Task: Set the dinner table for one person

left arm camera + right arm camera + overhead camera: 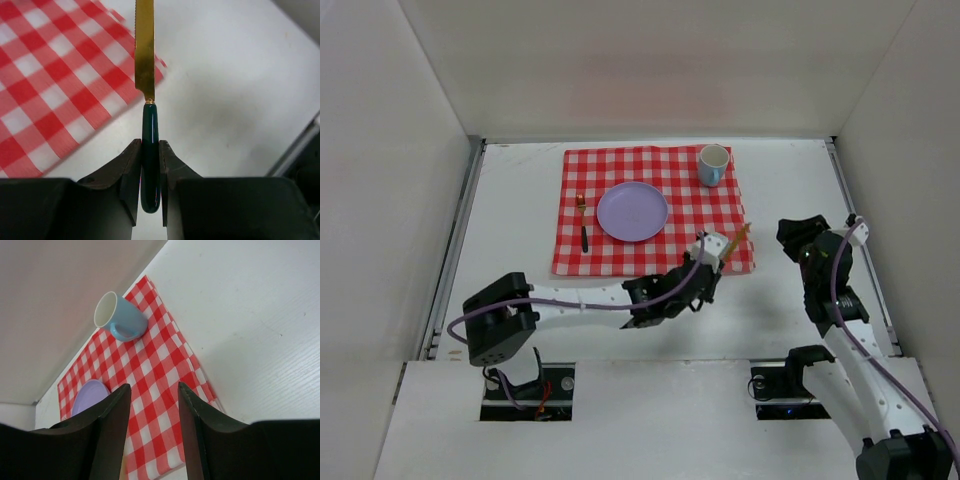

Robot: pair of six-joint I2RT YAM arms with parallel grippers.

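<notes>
On the white dinner table (510, 200) lies a red-and-white checked cloth (650, 170). A purple plate (632, 211) sits at its middle, with a dark-handled gold fork (582, 222) to the left and a blue mug (713, 165) at the far right corner. My left gripper (149, 145) is shut on the dark green handle of a gold-bladed knife (144, 50), which points out over the cloth's near right corner (50, 75). In the top view the knife (738, 238) hangs by that corner. My right gripper (154, 386) is open and holds nothing, to the right of the cloth.
White walls enclose the table on three sides. A metal rail (455, 240) runs along the left edge and another along the right. The right arm (830, 290) stands near the right rail. The mug (122, 317) and plate (87, 395) show beyond the right fingers.
</notes>
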